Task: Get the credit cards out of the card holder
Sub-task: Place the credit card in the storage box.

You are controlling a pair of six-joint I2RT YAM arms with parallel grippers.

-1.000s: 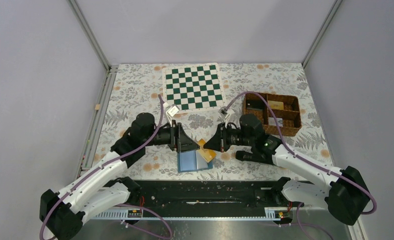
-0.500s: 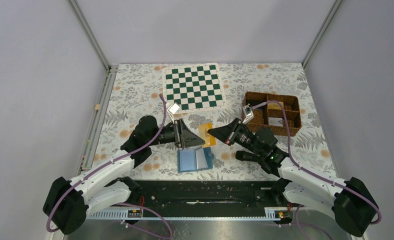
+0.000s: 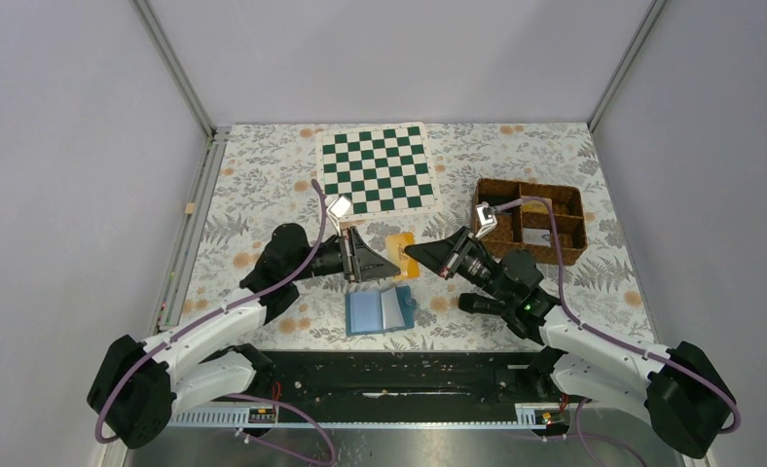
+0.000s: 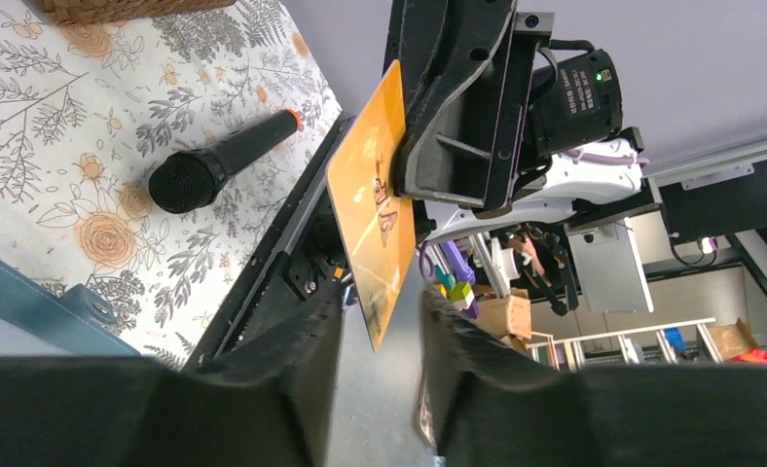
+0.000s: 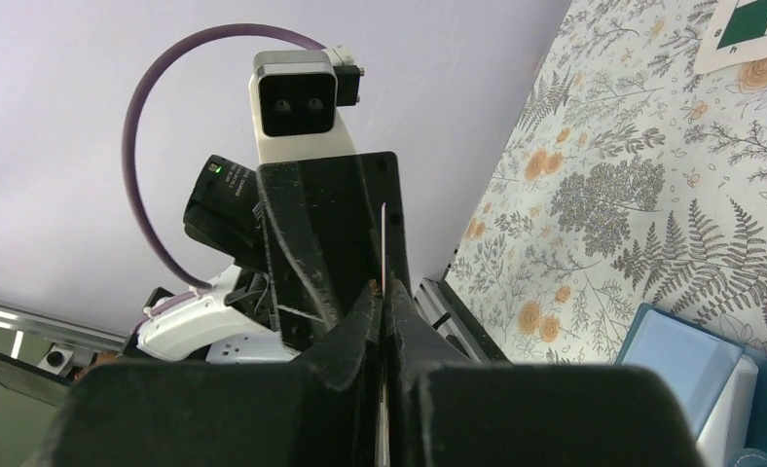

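The blue card holder lies open on the flowered cloth, light blue inner faces up. It also shows in the left wrist view and the right wrist view. One tan-gold credit card is held in the air beyond it, between the two grippers. My right gripper is shut on this card, which I see edge-on in the right wrist view. My left gripper faces it with its jaws open. The card's free corner reaches the gap between them, touching neither finger. Any other cards are hidden.
A green-and-white chequered board lies at the back. A brown wicker basket with compartments stands at the right. A black microphone-shaped object lies on the cloth near the front rail.
The right gripper has risen from the card holder and moved toward the board. The card has left the holder and hangs in the right gripper. The right gripper has also turned.
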